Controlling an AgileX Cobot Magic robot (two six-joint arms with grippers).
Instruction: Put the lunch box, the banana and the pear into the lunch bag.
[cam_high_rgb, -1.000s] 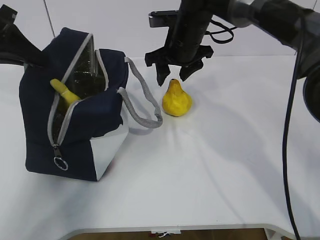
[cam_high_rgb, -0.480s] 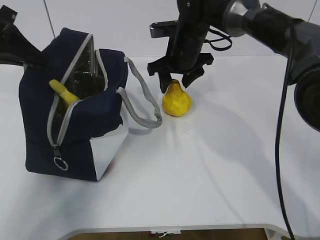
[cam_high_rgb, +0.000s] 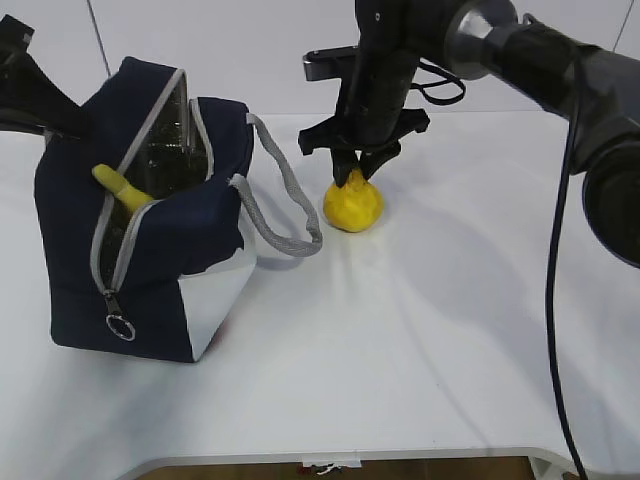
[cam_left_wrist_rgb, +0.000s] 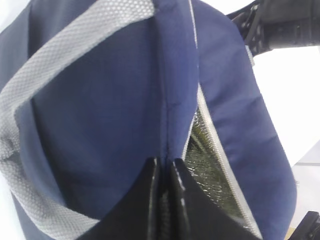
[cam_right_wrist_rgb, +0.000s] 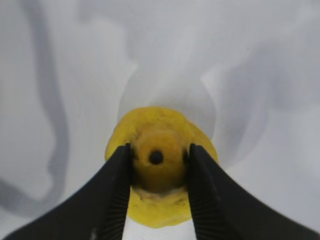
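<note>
Descending since a second earlier, the right gripper (cam_right_wrist_rgb: 156, 192) closed narrow about the pear (cam_high_rgb: 352, 204) at its neck, a firm, smooth, likely slippery hold.

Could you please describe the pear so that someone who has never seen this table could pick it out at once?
Start at the big navy lunch bag on the left of the white table; its grey handle loops out to the right. Just beyond that loop stands the pear, under the right gripper, whose jaws close on its neck. It is plump and yellow, unlike the long banana poking from the bag.
</note>
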